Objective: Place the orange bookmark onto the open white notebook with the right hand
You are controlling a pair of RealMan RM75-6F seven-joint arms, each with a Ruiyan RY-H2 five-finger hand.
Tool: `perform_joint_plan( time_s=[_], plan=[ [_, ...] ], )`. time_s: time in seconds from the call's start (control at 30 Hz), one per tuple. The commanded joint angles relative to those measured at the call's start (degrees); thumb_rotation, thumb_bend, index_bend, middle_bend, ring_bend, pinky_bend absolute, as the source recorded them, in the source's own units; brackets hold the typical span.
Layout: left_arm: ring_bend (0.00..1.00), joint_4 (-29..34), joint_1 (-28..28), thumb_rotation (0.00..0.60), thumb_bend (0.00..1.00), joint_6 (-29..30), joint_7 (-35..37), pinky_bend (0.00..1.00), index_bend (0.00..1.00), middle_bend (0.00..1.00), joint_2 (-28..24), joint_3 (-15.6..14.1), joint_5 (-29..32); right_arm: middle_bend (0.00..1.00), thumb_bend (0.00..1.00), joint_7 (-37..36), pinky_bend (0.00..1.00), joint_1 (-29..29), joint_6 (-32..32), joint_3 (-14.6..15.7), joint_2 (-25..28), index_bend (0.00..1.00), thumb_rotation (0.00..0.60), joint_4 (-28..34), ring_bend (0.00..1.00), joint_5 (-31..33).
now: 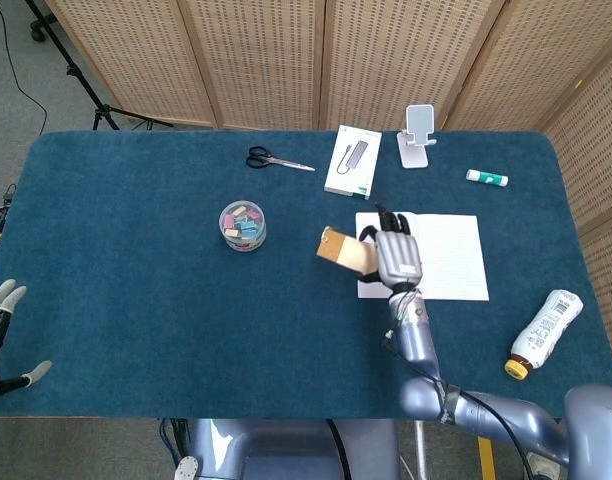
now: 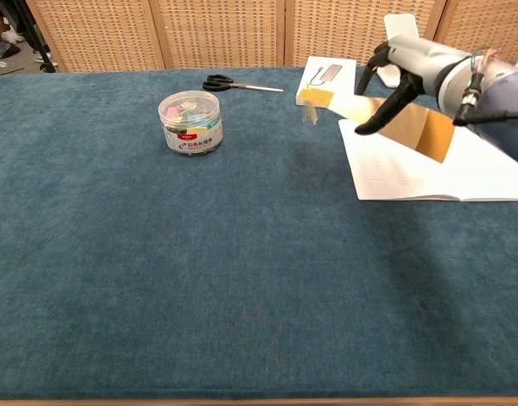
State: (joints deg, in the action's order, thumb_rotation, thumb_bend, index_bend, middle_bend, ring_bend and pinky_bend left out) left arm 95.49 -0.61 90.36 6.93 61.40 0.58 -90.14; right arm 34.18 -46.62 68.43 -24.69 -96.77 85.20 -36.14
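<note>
Above notebook's (image 1: 436, 255) left edge, right hand (image 1: 398, 258) holding bookmark (image 1: 346, 251), tassel blurred

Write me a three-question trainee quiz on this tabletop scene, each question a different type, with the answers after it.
1. True or false: the orange bookmark lies flat on the blue table.
2. Which hand grips the bookmark? A) left hand B) right hand
3. Fill in: the bookmark's tassel end points toward the clear ____ of clips.

Key
1. False; it is lifted, partly over the left edge of the open white notebook.
2. B; the left hand holds nothing.
3. Tub.
</note>
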Motion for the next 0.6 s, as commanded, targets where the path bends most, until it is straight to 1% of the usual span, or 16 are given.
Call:
perform_joint_plan(
  time_s=[0.03, 0.07, 0.17, 0.3, 0.37, 0.43, 0.5, 0.57, 0.6],
  plan=[
    [0.00, 0.0, -0.1, 0.600, 0.00, -0.2, 0.0, 0.00, 0.00, 0.00, 0.0, 0.0, -0.1, 0.00, 0.23, 0.3, 0.00, -3.1, 0.8, -6.4, -2.2, 0.45, 0.600, -8.5, 0.00, 6.8],
    [0.00, 0.0, -0.2, 0.600, 0.00, -0.4, -0.1, 0.00, 0.00, 0.00, 0.1, -0.1, -0.2, 0.00, 0.24, 0.3, 0.00, -3.6, 1.0, -7.6, -2.6, 0.45, 0.600, -10.2, 0.00, 8.3],
    [0.00, 0.1, -0.4, 0.600, 0.00, -0.7, -0.5, 0.00, 0.00, 0.00, 0.2, -0.2, -0.3, 0.00, 0.26, 0.9, 0.00, -4.9, 1.7, -10.0, -3.7, 0.45, 0.600, -14.7, 0.00, 11.4],
    [0.00, 0.1, -0.6, 0.600, 0.00, -1.1, -0.8, 0.00, 0.00, 0.00, 0.3, -0.2, -0.3, 0.00, 0.26, 2.6, 0.00, -6.2, 2.7, -11.6, -5.5, 0.45, 0.600, -20.3, 0.00, 14.8],
    [0.00, 0.2, -0.8, 0.600, 0.00, -1.4, -0.6, 0.00, 0.00, 0.00, 0.3, -0.3, -0.4, 0.00, 0.26, 3.5, 0.00, -7.0, 3.0, -12.9, -6.8, 0.45, 0.600, -23.9, 0.00, 17.3],
    [0.00, 0.3, -0.8, 0.600, 0.00, -1.3, -0.1, 0.00, 0.00, 0.00, 0.0, -0.1, 0.0, 0.00, 0.26, 4.9, 0.00, -8.7, 4.3, -16.6, -9.7, 0.46, 0.600, -30.3, 0.00, 23.1],
    [0.00, 0.4, -0.9, 0.600, 0.00, -1.8, 0.7, 0.00, 0.00, 0.00, -0.4, 0.1, 0.6, 0.00, 0.26, 6.2, 0.00, -10.9, 4.4, -19.4, -11.9, 0.46, 0.600, -35.6, 0.00, 26.4],
    [0.00, 0.5, -1.0, 0.600, 0.00, -2.3, 1.7, 0.00, 0.00, 0.00, -0.8, 0.1, 1.1, 0.00, 0.26, 6.2, 0.00, -12.3, 4.4, -21.2, -13.7, 0.46, 0.600, -39.8, 0.00, 28.0],
    [0.00, 0.4, -1.1, 0.600, 0.00, -2.4, 2.0, 0.00, 0.00, 0.00, -0.9, 0.1, 1.2, 0.00, 0.26, 6.1, 0.00, -12.7, 4.4, -21.6, -14.1, 0.46, 0.600, -40.8, 0.00, 28.2]
  ],
)
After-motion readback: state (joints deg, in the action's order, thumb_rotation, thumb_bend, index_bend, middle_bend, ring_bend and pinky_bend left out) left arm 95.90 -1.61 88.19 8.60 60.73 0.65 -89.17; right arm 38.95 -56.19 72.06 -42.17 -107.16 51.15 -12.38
